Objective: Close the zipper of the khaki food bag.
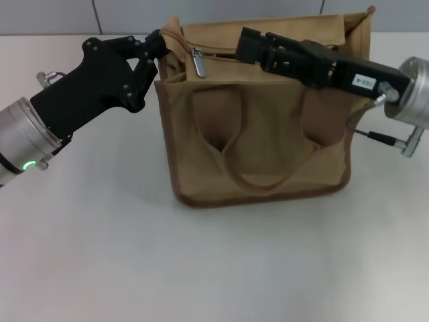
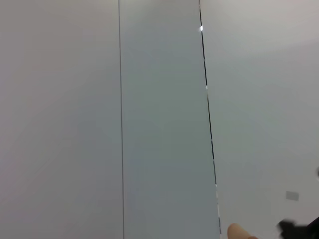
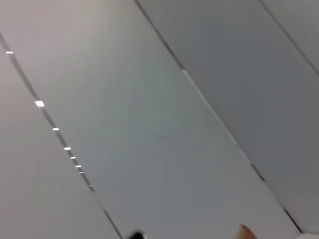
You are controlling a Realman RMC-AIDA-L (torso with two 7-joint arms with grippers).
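Observation:
The khaki food bag [image 1: 261, 134] stands upright in the middle of the white table, its one looped handle hanging down the front. The zipper [image 1: 221, 50] runs along the top flap, and its silver pull tab [image 1: 199, 62] hangs near the bag's left end. My left gripper [image 1: 159, 48] is at the bag's top left corner and pinches the edge there. My right gripper [image 1: 245, 44] reaches in from the right and lies over the bag's top, its tip a short way right of the pull tab and apart from it. Both wrist views show mostly wall panels.
The white table [image 1: 100, 235] spreads around the bag. A grey panelled wall [image 1: 67, 17] stands behind the table. A small tan patch shows at the lower edge of the left wrist view [image 2: 240, 233] and of the right wrist view [image 3: 245, 230].

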